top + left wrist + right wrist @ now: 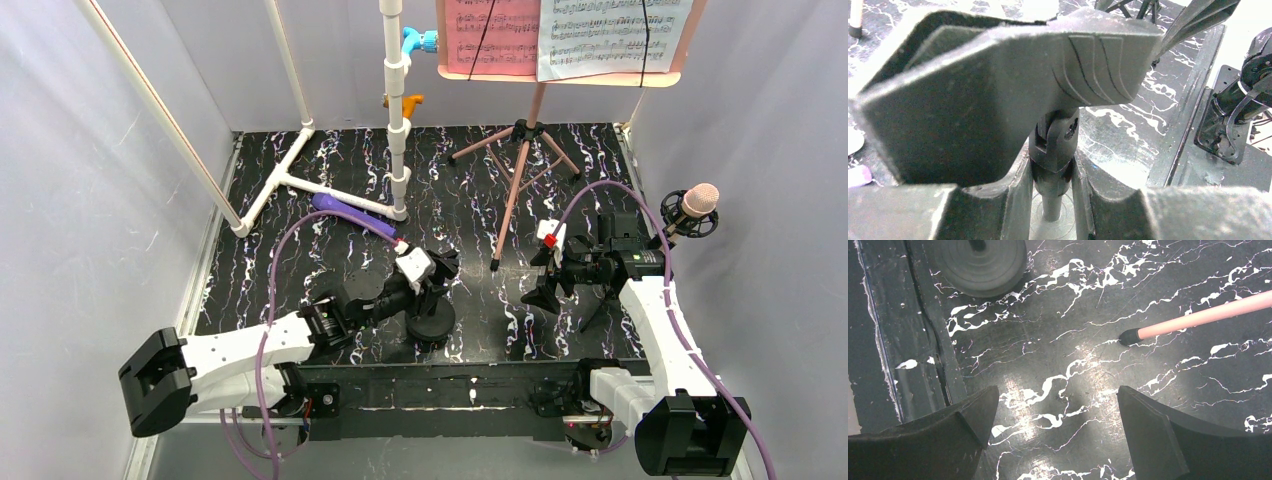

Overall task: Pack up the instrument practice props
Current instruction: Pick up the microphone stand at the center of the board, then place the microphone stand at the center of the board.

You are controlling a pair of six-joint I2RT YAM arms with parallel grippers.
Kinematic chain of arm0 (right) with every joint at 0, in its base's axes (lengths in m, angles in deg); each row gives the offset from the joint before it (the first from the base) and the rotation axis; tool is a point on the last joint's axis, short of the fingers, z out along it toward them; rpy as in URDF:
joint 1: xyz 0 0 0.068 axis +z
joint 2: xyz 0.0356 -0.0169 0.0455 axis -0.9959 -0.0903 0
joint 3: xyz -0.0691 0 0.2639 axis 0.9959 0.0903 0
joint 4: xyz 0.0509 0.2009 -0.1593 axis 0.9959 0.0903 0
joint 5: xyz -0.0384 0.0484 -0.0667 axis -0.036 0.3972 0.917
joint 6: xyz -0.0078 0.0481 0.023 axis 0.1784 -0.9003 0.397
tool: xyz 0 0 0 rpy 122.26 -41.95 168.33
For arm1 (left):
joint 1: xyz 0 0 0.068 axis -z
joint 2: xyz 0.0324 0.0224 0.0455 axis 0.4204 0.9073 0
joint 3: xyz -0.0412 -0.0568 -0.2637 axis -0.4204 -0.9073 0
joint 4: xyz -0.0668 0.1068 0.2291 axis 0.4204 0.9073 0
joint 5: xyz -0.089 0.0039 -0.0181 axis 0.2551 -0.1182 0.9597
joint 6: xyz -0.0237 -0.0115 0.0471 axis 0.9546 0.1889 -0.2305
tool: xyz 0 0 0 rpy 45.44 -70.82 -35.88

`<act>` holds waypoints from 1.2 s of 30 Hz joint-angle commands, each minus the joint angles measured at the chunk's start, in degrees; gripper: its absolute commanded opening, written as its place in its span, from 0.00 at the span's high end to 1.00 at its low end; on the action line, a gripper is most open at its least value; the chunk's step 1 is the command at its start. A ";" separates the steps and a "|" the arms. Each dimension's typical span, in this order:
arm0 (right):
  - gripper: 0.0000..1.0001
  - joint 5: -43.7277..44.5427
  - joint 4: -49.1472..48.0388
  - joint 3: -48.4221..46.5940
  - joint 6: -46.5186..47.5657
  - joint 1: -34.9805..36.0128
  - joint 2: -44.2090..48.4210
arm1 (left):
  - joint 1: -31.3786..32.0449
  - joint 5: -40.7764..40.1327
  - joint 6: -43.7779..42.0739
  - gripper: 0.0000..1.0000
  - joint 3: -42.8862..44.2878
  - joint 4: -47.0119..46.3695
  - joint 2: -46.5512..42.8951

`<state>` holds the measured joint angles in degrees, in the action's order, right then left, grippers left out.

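The left gripper [432,272] sits just below the middle of the overhead view. Its 2 fingers [1015,200] are pinched narrowly on the upright post of a small black stand [1050,150], whose round base [431,326] hangs just above the black marbled table [250,275]. The right gripper [547,290], right of centre, hangs with its jaws spread wide and nothing between them, only tabletop below.

The pink music stand [537,100] is at the upper right, upright on its tripod, with 1 pink page [490,35] and 1 white page [612,35] on its desk. 1 long leg reaches down toward the centre, and its black foot [1129,336] rests on the table near the right gripper, apart from it. The purple tube [350,212] lies left of centre, beside the foot of the white pipe frame [397,100].
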<state>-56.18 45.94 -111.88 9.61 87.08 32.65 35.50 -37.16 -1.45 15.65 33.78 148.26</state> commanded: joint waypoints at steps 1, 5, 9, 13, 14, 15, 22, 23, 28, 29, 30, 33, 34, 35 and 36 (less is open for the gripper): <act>0.02 -0.02 -1.27 0.49 -0.09 -0.13 0.38 | 0.04 -3.45 0.31 1.00 0.30 2.82 -5.70; 0.02 0.03 -1.32 0.51 -0.09 -0.13 0.31 | -0.15 -5.55 0.18 1.00 0.85 7.59 -8.88; 0.01 0.11 -1.36 0.58 -0.15 -0.10 0.19 | -0.56 -8.73 0.09 1.00 1.41 12.92 -12.39; 0.02 0.17 -1.36 0.58 -0.15 -0.12 0.14 | -1.63 -11.92 0.12 1.00 2.58 19.48 -15.51; 0.02 0.09 -1.45 0.58 -0.17 -0.07 0.09 | -2.10 -12.52 0.18 1.00 2.81 20.77 -16.27; 0.02 0.16 -1.45 0.58 -0.18 -0.08 0.13 | -2.66 -12.94 0.41 1.00 3.07 22.01 -16.97; 0.02 0.20 -1.45 0.67 -0.19 -0.13 -0.11 | -8.77 -13.89 2.25 1.00 5.07 30.21 -20.28; 0.02 0.25 -1.49 0.67 -0.19 -0.12 -0.16 | -9.79 -13.68 2.47 1.00 5.09 30.80 -21.22; 0.02 0.21 -1.54 0.67 -0.16 -0.10 -0.21 | -14.16 -14.46 2.37 1.00 5.99 33.82 -23.10; 0.02 0.20 -1.54 0.67 -0.17 -0.07 -0.28 | -14.86 -14.58 2.34 1.00 6.34 34.42 -23.20; 0.02 0.20 -1.58 0.67 -0.17 -0.07 -0.30 | -15.83 -14.53 2.38 1.00 6.54 35.02 -23.26; 0.02 0.23 -1.54 0.67 -0.16 -0.13 -0.26 | -18.58 -14.23 2.95 1.00 6.80 35.89 -23.32; 0.02 0.24 -1.58 0.68 -0.21 -0.08 -0.26 | -19.56 -14.03 3.15 1.00 6.71 36.03 -23.39; 0.02 0.26 -1.55 0.74 -0.20 -0.09 -0.20 | -20.59 -13.89 3.52 1.00 6.63 35.99 -23.47; 0.02 0.37 -1.57 0.76 -0.24 -0.09 -0.18 | -21.97 -13.76 3.84 1.00 6.42 35.90 -23.63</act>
<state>-55.35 45.79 -111.73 9.61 87.08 32.65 17.20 -50.21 1.04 19.30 70.65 126.23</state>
